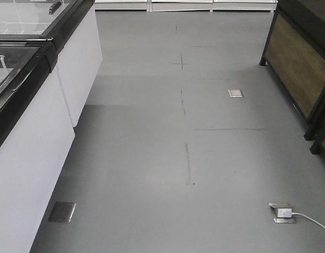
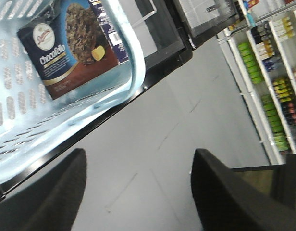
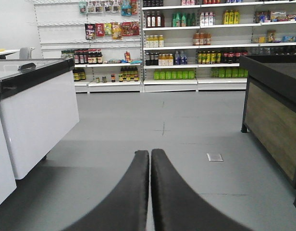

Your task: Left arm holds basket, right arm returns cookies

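In the left wrist view the light blue slotted basket (image 2: 126,72) fills the upper left. It seems to rest against the black rim of a freezer (image 2: 162,57). The dark navy cookies box (image 2: 71,45), with a chocolate-chip cookie picture and white lettering, lies inside it. My left gripper (image 2: 138,159) is wide open and empty over bare floor, below and to the right of the basket, not touching it. My right gripper (image 3: 150,153) is shut and empty, pointing down the aisle towards the shelves. Neither arm, basket nor box shows in the front view.
White chest freezers with black rims (image 1: 41,105) line the left of the aisle. A dark wood-panelled cabinet (image 1: 299,68) stands on the right. A floor socket with a white plug and cable (image 1: 284,213) lies front right. Stocked shelves (image 3: 196,43) close the far end.
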### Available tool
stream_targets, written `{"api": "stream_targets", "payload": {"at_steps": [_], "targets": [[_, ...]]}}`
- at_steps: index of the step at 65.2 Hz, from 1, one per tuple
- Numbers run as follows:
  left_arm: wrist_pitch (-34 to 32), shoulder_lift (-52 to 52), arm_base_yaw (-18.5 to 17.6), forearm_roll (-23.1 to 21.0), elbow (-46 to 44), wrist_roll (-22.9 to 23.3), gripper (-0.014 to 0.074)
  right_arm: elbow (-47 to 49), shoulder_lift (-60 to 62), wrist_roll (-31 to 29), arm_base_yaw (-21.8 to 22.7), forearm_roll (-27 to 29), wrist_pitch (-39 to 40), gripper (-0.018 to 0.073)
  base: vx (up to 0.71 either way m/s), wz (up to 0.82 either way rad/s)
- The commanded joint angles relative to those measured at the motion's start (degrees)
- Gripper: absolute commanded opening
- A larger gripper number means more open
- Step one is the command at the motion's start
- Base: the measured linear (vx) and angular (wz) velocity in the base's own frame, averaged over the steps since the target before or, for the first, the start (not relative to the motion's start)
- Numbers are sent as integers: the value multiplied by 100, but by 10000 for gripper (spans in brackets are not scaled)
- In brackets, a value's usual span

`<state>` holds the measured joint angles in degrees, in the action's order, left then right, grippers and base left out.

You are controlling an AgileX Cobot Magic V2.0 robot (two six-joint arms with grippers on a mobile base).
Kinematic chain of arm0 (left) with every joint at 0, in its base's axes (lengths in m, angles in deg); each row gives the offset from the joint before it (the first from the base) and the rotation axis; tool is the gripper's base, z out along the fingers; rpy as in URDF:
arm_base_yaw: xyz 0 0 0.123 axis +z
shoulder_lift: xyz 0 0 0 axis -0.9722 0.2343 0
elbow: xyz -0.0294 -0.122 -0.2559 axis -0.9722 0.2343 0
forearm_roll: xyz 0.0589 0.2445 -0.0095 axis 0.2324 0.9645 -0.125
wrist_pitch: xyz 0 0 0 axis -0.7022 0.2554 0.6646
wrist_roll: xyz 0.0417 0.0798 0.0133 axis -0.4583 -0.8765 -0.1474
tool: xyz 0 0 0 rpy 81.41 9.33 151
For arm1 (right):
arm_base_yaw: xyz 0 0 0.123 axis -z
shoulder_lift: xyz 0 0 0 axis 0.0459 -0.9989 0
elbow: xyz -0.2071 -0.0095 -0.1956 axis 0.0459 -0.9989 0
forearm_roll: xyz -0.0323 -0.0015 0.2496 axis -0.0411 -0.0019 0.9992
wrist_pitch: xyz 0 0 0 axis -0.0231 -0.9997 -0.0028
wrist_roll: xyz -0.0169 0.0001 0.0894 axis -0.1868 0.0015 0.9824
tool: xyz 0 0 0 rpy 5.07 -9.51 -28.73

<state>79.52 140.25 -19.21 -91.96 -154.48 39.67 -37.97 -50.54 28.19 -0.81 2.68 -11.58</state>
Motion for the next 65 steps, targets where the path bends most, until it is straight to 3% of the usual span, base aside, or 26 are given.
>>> {"api": "stream_targets", "payload": {"at_steps": [1,16,28,35,43,51,65], "targets": [[-217,176,175,-1125,-188,-534,449,2,71,-5,-3,-54,428,-8,0,0],[-387,900,435,-2243,-188,-1240,485,2,71,-5,-3,-54,428,-8,0,0],[-274,1499,457,-3712,-188,-2242,504,2,71,-5,-3,-54,428,-8,0,0],[-131,1800,457,-4293,-188,-2582,504,2,71,-5,-3,-54,428,-8,0,0],[-133,2065,457,-4555,-188,-2724,504,2,71,-5,-3,-54,428,-8,0,0],[-80,2301,457,-5208,-188,-3179,504,2,71,-5,-3,-54,428,-8,0,0],[191,2678,447,-5201,-567,-3203,504,2,71,-5,-3,-54,428,-8,0,0]]}}
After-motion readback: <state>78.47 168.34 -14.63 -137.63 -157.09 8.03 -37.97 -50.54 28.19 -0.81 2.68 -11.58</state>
